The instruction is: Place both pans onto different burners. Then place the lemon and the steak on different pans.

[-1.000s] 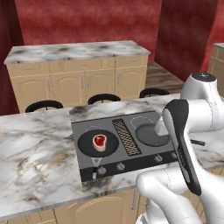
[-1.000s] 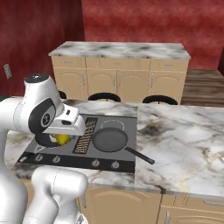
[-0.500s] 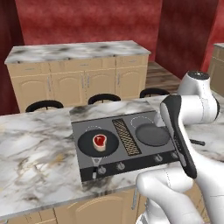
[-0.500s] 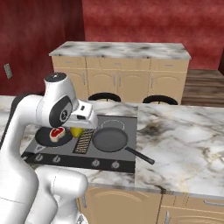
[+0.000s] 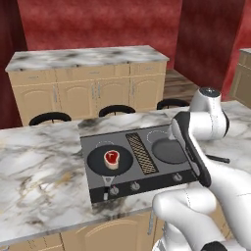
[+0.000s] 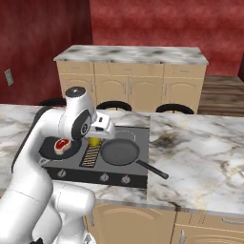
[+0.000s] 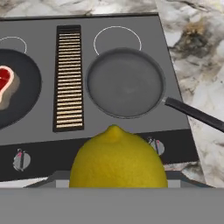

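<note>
Yellow and waxy, the lemon (image 7: 117, 158) you are carrying in the part-open gripper (image 6: 96, 141), held across its belly, is hanging at 6 o'clock of the empty pan (image 7: 125, 82), feeling light, firm, and likely rolling when released.

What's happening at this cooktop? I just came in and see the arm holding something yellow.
The gripper is carrying the lemon above the cooktop. Both pans already sit on burners: the left pan holds the steak, and the right pan is empty. In the hand view the lemon hangs just short of that empty pan, so it looks headed there next.
</note>
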{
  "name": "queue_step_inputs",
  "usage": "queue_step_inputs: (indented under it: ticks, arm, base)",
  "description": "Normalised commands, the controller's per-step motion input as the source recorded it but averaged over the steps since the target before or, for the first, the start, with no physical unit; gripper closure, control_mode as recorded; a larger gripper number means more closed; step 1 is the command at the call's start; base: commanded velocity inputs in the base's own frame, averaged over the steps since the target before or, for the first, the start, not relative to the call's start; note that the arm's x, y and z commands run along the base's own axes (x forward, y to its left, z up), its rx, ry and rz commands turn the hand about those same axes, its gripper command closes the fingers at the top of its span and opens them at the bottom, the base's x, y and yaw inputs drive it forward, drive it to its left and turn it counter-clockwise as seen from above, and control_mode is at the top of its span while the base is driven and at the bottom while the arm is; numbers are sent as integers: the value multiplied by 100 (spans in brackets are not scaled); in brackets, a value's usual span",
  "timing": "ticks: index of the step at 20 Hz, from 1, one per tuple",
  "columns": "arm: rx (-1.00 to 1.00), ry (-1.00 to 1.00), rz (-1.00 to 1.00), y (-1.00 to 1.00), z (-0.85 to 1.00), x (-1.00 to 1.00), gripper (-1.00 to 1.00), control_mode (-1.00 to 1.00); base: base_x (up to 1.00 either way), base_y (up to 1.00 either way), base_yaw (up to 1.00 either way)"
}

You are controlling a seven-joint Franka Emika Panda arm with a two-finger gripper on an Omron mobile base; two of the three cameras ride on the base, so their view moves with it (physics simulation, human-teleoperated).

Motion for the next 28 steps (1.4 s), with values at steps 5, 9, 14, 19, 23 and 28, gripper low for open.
queue_step_inputs:
  ticks: [5, 9, 14, 19, 23, 28]
  arm:
    - [0, 0, 0, -8, -27, 51, 100, -100]
    - [2, 0, 0, -8, -32, 45, 100, -100]
    - [1, 0, 0, -7, -44, 40, 100, -100]
    - [0, 0, 0, -8, -32, 38, 100, -100]
    - [1, 0, 0, -17, -17, 26, 100, -100]
    - [2, 0, 0, -14, -26, 16, 100, -100]
  base:
    - [0, 0, 0]
    - [0, 0, 0]
    - [0, 0, 0]
    - [0, 0, 0]
    - [0, 0, 0]
    - [0, 0, 0]
